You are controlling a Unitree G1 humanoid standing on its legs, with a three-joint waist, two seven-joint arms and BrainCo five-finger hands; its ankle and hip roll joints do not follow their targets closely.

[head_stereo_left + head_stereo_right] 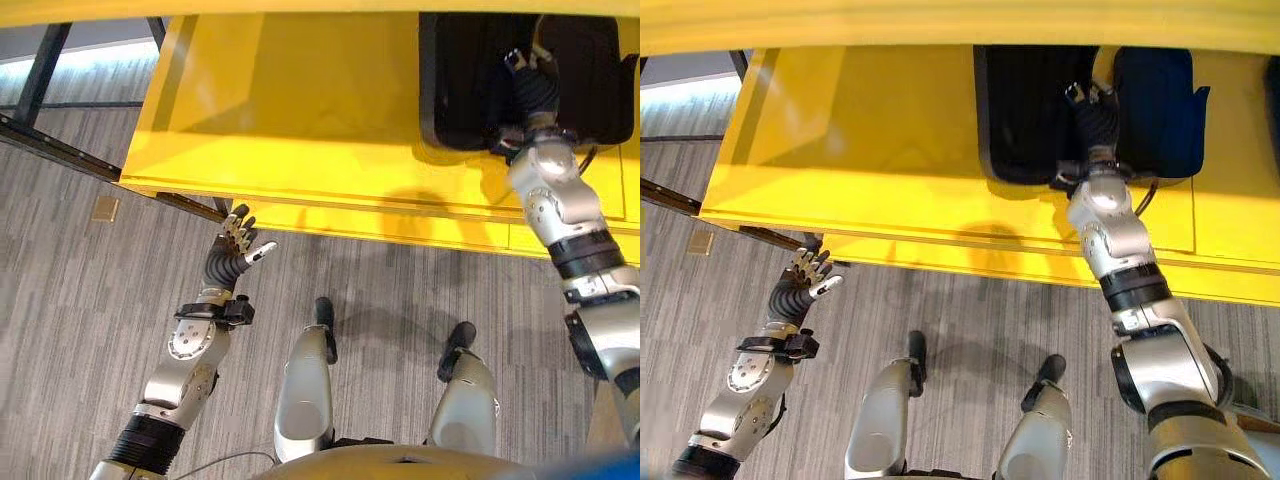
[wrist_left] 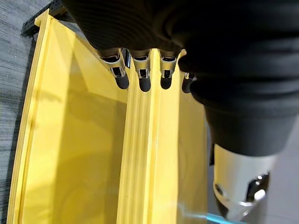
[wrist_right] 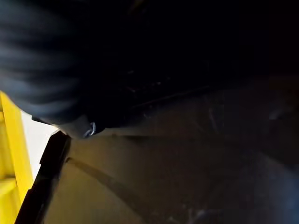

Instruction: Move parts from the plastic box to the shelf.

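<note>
Inside the black box (image 1: pixel 1040 110) on the yellow shelf (image 1: pixel 300 120), the right hand (image 1: pixel 1095 115) reaches, grip unreadable; feel for a part slowly. Left hand (image 1: pixel 235 250) hangs relaxed.

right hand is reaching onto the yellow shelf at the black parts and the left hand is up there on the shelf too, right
Not quite. The right hand is on the yellow shelf among the black parts, but the left hand hangs below the shelf's front edge, fingers relaxed, as the left eye view shows.

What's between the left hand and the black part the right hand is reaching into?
Bare yellow shelf, nothing resting on it, in the left eye view. The left hand hangs over the floor; the right hand is at the black part.
</note>
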